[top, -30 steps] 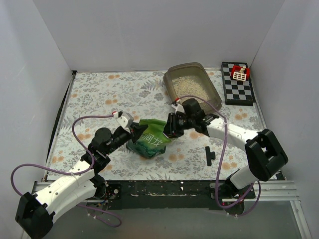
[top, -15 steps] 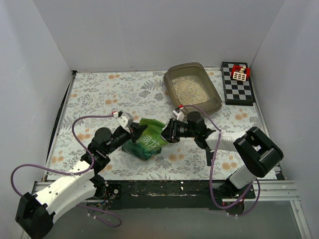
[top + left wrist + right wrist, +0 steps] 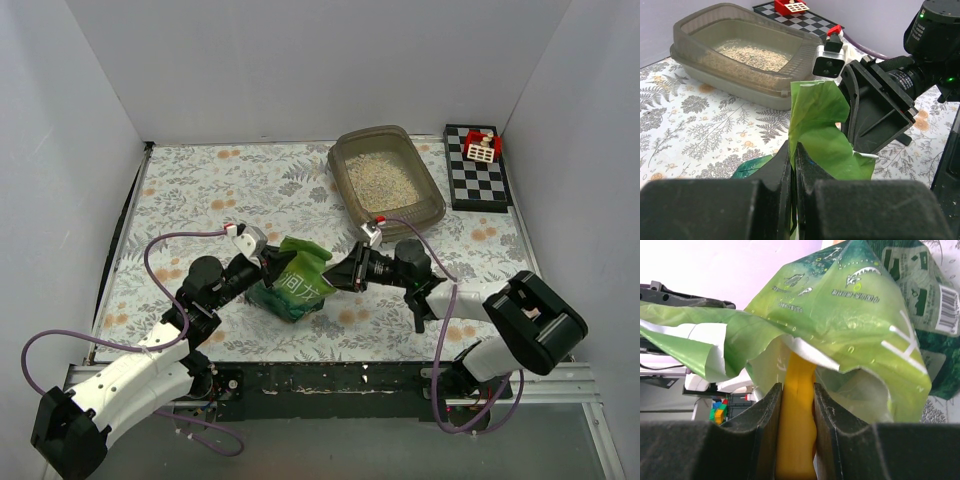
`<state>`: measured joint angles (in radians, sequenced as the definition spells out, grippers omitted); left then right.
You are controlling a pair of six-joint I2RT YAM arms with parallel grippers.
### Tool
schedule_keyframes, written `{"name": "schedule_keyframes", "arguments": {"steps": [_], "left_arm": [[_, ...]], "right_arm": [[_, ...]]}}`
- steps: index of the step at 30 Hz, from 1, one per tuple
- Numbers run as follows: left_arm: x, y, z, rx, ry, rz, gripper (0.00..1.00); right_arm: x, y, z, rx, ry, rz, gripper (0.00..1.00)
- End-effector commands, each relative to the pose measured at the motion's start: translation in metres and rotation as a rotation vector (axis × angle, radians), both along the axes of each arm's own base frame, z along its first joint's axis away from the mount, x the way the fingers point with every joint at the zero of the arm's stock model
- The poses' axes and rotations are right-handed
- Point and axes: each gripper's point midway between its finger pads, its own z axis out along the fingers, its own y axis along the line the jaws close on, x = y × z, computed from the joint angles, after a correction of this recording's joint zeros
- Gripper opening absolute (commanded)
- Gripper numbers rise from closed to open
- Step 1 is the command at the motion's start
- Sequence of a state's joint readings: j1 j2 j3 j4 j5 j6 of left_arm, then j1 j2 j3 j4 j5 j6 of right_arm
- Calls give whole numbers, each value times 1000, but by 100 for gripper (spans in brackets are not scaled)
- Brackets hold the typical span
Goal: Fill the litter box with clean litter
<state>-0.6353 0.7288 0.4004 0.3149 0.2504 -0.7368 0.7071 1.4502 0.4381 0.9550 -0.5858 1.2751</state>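
Jaws of the left gripper were pressed together on a thin flap at the top edge of the green bag, with no gap showing between them. In the overhead view that gripper met the bag from the left.

The right gripper was clamped on the handle of a yellow scoop. The handle ran up between the two fingers and into the open mouth of the bag, and the scoop's bowl was hidden inside the foil. From above, the right gripper touched the bag's right side, so the bag sat between the two arms on the floral tablecloth.

Farther back and to the right, apart from the bag, the litter box rested on the cloth. Clean litter lay as a shallow pale layer over its floor, also visible through the box's wall in the left wrist view. Just beside the box on its right stood a checkered board with a small red and white piece on its far end.
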Motion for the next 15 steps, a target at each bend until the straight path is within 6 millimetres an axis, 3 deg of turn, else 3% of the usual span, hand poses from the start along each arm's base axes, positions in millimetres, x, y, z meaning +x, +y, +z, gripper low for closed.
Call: {"name": "schedule_keyframes", "arguments": {"steps": [1,7,15], "left_arm": [[-4,-2,9,-13,-42,-26,0],[-8,-5,7,-11,-46,-58,0],[-16,-10,7,-20,-75,-111,0]], "right_arm": [[-27,-7,53,182,-98,73,1],[-34,-24,62,214,-113,35,1],[-33,-53,57,210,-93,-49,1]]}}
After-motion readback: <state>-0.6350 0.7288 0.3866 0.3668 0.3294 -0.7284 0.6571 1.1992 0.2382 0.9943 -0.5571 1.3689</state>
